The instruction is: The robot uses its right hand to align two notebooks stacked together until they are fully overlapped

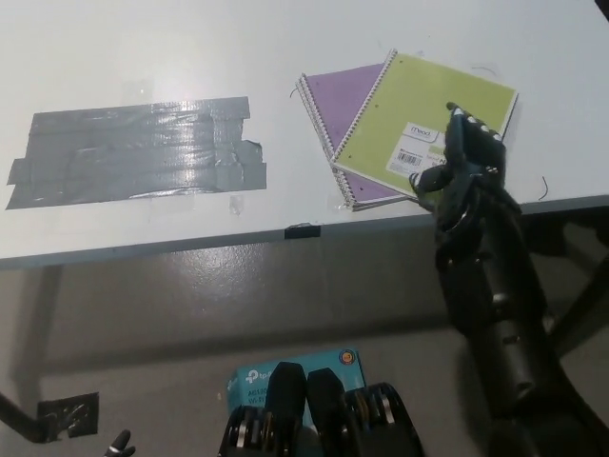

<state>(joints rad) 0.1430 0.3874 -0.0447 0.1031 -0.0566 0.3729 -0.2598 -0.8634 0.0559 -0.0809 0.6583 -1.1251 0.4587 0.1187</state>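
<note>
Green notebook (433, 114): yellow-green cover, spiral binding along its 9 o'clock edge, white label near its 5 o'clock corner; it lies on top, turned so its corners point roughly to 11, 2, 5 and 8 o'clock.
Purple notebook (344, 95): lies under the green one, showing at the 9 to 10 o'clock side and as a thin strip along the lower edge; its own spiral runs along its 9 o'clock edge. The two are not squared up; they sit fanned at different angles.
Location: both rest on the white desk (285, 57), toward 2 o'clock in the head view, close to the desk's front edge.
Right robot hand (463, 162): black, over the green notebook's 5 o'clock corner, covering part of the label; fingers spread loosely and gripping nothing, though whether the fingertips touch the cover I cannot tell.
Left robot hand (119, 444): only a sliver shows at 7 o'clock, at the bottom border; whether it is released or clenched I cannot tell.
Edges: the desk's front edge runs just at 6 o'clock of the stack; the green notebook's lower corner is near it.
Open room: bare desk surface lies at 12 o'clock of the notebooks and between them and the grey tape patch (138, 152) at 9 o'clock.
Below the desk: a teal box (262, 379) on the floor at 6 o'clock.
</note>
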